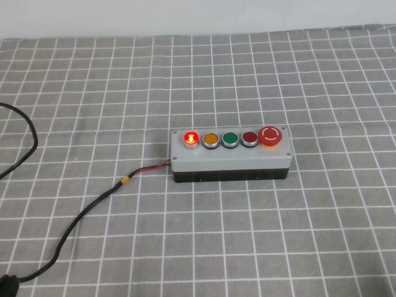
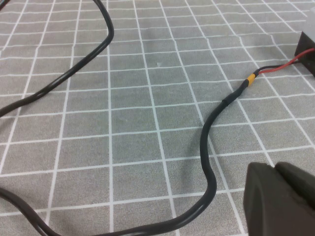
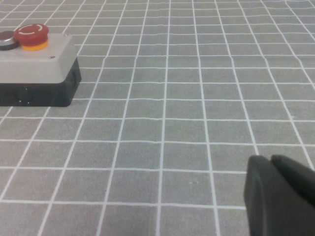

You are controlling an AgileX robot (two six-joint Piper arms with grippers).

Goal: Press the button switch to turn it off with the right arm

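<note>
The button switch (image 1: 191, 137) glows bright red at the left end of the grey five-button box (image 1: 230, 156), which lies mid-table. Of the arms, only the left gripper's tip shows in the high view. My right gripper (image 3: 270, 159) is shut and empty, low over the checked cloth, well away from the box's right end (image 3: 39, 66). From the right wrist view only the mushroom button (image 3: 31, 34) and a dark flat button (image 3: 6, 39) show; the button switch is out of that view. My left gripper (image 2: 274, 167) is shut and empty beside the box's cable (image 2: 209, 147).
On the box, yellow (image 1: 211, 140), green (image 1: 231, 139), dark red (image 1: 249, 138) and large mushroom (image 1: 271, 135) buttons follow the glowing one. A black cable (image 1: 93, 207) with red wires runs from the box's left end toward the front left. A white wall edges the far side.
</note>
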